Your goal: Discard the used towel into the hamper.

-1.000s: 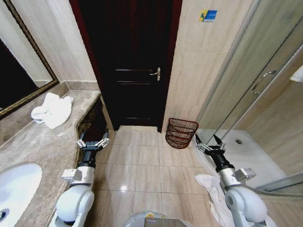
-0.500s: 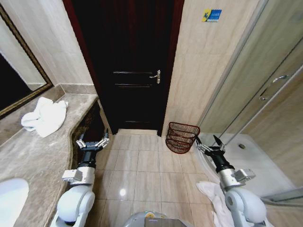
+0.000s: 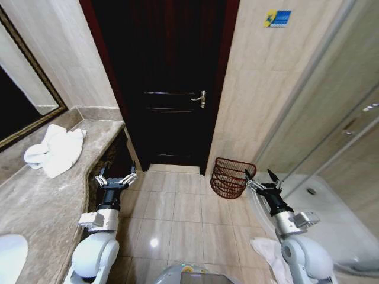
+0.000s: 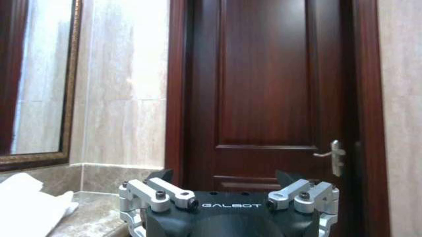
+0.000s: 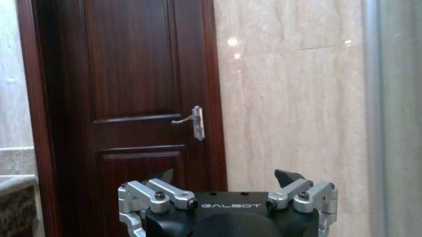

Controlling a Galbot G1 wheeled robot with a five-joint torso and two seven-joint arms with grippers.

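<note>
Your right gripper (image 3: 261, 179) hangs over the edge of the shower tray with its fingers spread wide and nothing between them; its wrist view shows the two dark fingertips (image 5: 289, 177) well apart, pointing at the dark door (image 5: 142, 98) and the beige wall beside it. Your left gripper (image 3: 115, 176) is equally spread and empty, held low beside the edge of the marble counter (image 3: 71, 177); in its wrist view the fingertips (image 4: 161, 175) stand wide, facing the same door, with a corner of the towel (image 4: 26, 210) showing on the counter beside them. The hamper (image 3: 233, 178) stands on the floor just beside your right gripper, on its inner side and slightly ahead, against the wall next to the door frame; the fingers do not touch it. It is a small round dark red-brown basket of thin upright bars and thicker hoops, open between them, narrowing toward its base, and it leans a little in the head view. The towel (image 3: 53, 151) is a crumpled white heap lying on the counter near the mirror (image 3: 23, 89), to the left of your left gripper and well apart from the hamper, with the open floor between them. A second white cloth (image 3: 266, 251) lies on the floor by your right arm, next to the shower tray (image 3: 331, 219). You can also see a bit of the white sink (image 3: 12, 251) at the near end of the counter.
</note>
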